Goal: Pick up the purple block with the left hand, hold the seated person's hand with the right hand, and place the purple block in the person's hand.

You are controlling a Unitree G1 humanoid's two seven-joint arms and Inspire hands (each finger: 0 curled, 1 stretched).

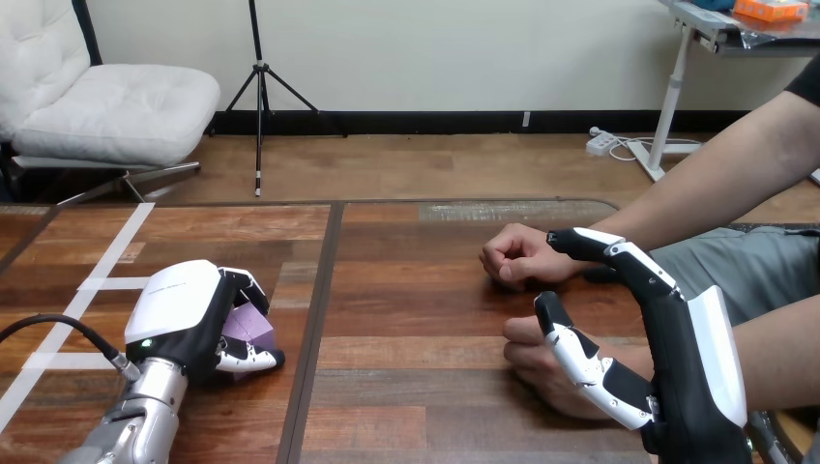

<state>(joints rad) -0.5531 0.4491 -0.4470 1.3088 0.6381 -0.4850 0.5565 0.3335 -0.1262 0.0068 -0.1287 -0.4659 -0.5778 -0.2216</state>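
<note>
The purple block (248, 322) is at the table's left, low over or on the wood, with my left hand (184, 314) curled round it from the left; only part of the block shows between the fingers and the thumb. My right hand (677, 358) stands on edge at the right, open. Its thumb (571, 348) lies over the person's nearer hand (538, 375), which rests on the table. Its fingers (592, 244) reach up beside the wrist of the person's farther hand (515, 256), a loose fist on the table. I cannot see any finger curled round either hand.
White tape strips (108, 261) cross the table's left part. A dark seam (319, 319) runs front to back between the two tabletop halves. The person's forearms (716, 184) come in from the right edge.
</note>
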